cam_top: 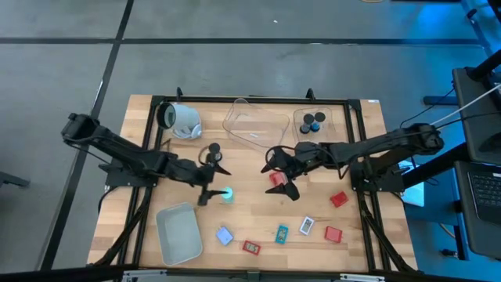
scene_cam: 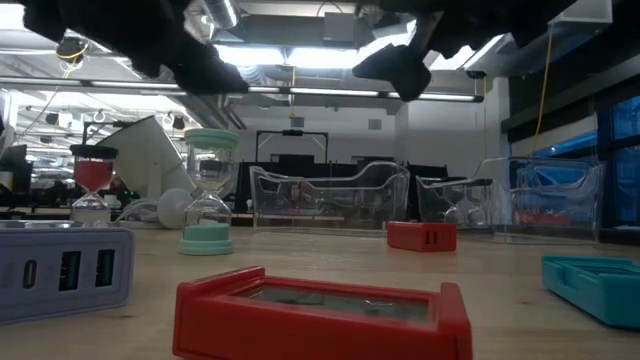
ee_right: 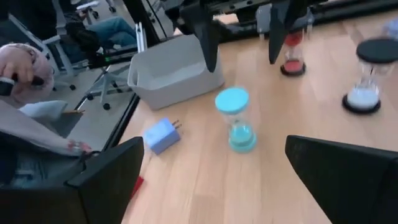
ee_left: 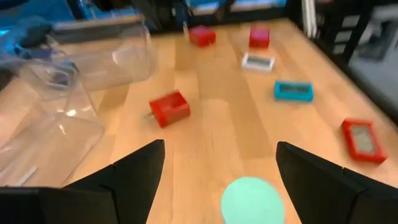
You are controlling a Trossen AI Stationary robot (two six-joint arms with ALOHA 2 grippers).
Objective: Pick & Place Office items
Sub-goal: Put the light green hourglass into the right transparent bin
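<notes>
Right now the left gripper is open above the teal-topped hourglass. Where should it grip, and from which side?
Come straight down with the left gripper and close on the round teal cap of the hourglass, or just below it. It stands upright, cap directly beneath the open fingers, with bare table around it.

**Both grippers have open wood ahead, with upright hourglasses as the main obstacles**

The left gripper (cam_top: 213,182) hangs with fingers spread, directly over the teal hourglass (cam_top: 227,194), which stands upright between its fingertips. Just ahead of it lies the red block (ee_left: 169,108); beyond that, bare table (cam_top: 258,211) runs to the scattered cards. The clear bin (cam_top: 254,124) flanks its path on 1 side.

The right gripper (cam_top: 280,172), fingers wide, faces the same hourglass across open wood. Past it stand 2 more hourglasses (ee_right: 362,76) and the grey-white bin (ee_right: 174,70), closing that side.
</notes>
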